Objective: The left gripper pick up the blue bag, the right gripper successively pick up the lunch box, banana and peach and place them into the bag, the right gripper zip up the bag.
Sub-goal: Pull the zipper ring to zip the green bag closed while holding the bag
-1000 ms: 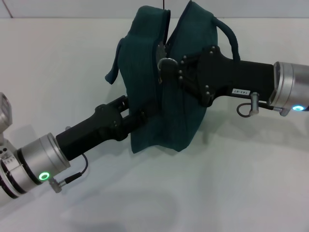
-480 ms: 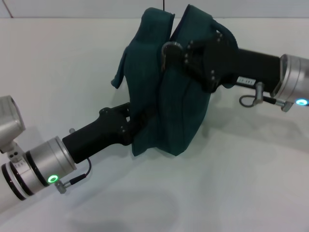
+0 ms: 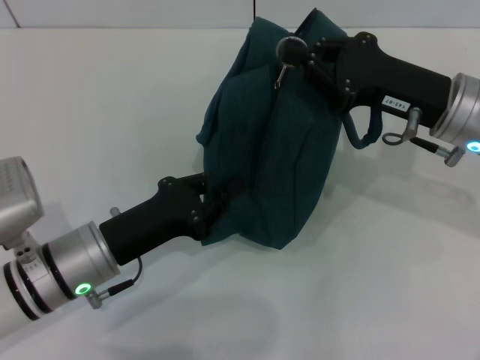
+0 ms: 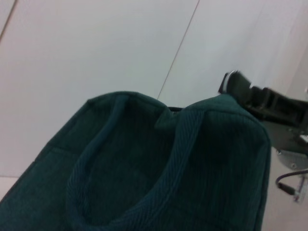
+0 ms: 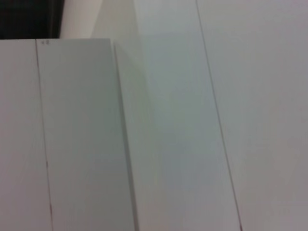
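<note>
The blue bag (image 3: 270, 150) is the biggest thing here. It sits in the middle of the white worktop (image 3: 112, 97), tipped a little so its top points to about 1 o'clock in the head view. Its top seam looks closed along most of its length. What is inside the bag cannot be seen. One loop handle (image 3: 358, 133) hangs off the bag's side at about 3 o'clock. In the left wrist view, the bag (image 4: 144, 168) fills the lower part and another loop handle (image 4: 159, 183) curves across the cloth.

The left end effector (image 3: 214, 196) comes in from about 8 o'clock. It is closed on the bag's lower edge, with the cloth bunched in its grip.

The right end effector (image 3: 294, 54) comes in from about 3 o'clock and is at the very top of the bag, at about 12 o'clock. It touches the bag at the zipper end. The silver zipper pull (image 3: 280, 73) hangs just under its tip. The black fingers are close together there, but it is too hard to tell if they are pinching the pull. The same black tip (image 4: 250, 91) shows in the left wrist view, right beside the bag's top corner.

The right wrist view shows only pale flat panels (image 5: 168, 120).
</note>
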{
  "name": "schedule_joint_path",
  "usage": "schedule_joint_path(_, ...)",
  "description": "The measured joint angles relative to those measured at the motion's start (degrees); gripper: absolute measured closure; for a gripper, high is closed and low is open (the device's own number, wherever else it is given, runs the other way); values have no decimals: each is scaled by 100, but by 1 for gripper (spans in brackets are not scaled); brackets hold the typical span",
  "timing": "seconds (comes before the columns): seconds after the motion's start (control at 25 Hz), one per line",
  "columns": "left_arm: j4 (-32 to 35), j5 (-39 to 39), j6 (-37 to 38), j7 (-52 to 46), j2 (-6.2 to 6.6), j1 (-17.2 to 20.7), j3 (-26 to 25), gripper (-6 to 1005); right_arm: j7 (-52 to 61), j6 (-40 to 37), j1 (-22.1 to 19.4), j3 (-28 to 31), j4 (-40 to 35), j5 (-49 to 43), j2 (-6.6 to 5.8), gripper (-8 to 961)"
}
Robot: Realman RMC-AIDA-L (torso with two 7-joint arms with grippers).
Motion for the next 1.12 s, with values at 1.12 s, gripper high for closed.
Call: schedule_joint_path(1.12,235,-494,749,-328,51,-73,-37,717,-66,-17,-49,-256,-42,-24,0,939)
